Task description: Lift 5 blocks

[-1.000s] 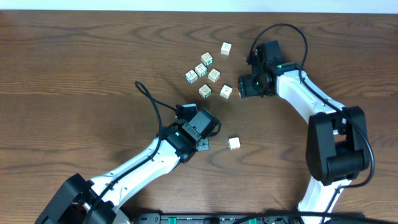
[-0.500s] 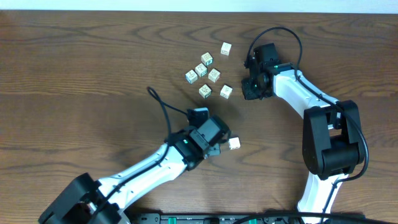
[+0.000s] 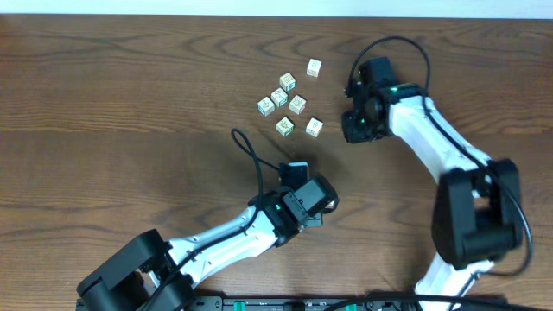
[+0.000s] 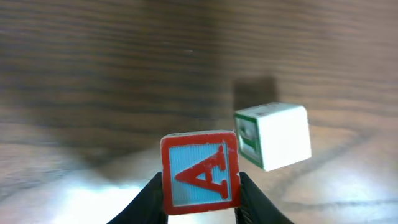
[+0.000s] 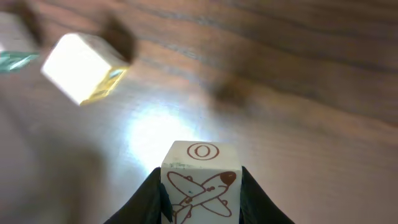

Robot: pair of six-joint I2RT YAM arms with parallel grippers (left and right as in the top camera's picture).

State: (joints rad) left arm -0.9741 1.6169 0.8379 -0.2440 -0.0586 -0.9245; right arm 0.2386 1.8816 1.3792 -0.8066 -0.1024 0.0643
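Observation:
In the left wrist view a block (image 4: 200, 173) with a red frame, a blue face and a red letter A sits between the two black fingers of my left gripper (image 4: 200, 190), which is opening to let it go. Just to its right a white block with green print (image 4: 273, 135) lies on the table. In the right wrist view my right gripper (image 5: 201, 196) is shut on a cream block (image 5: 201, 180) printed with a brown aeroplane and an O. From overhead, the left gripper (image 3: 313, 200) is at centre front and the right gripper (image 3: 357, 125) is right of the cluster; the blocks between their fingers are hidden there.
Several pale blocks lie in a loose cluster (image 3: 289, 102) on the brown wooden table (image 3: 112, 104), the nearest one (image 3: 314, 127) just left of the right gripper. One pale block with a yellowish side (image 5: 81, 67) shows at the upper left of the right wrist view.
My left arm has swung right and toward the front, and now covers the lone block that lay at centre front. The right gripper has shifted only slightly beside the cluster.

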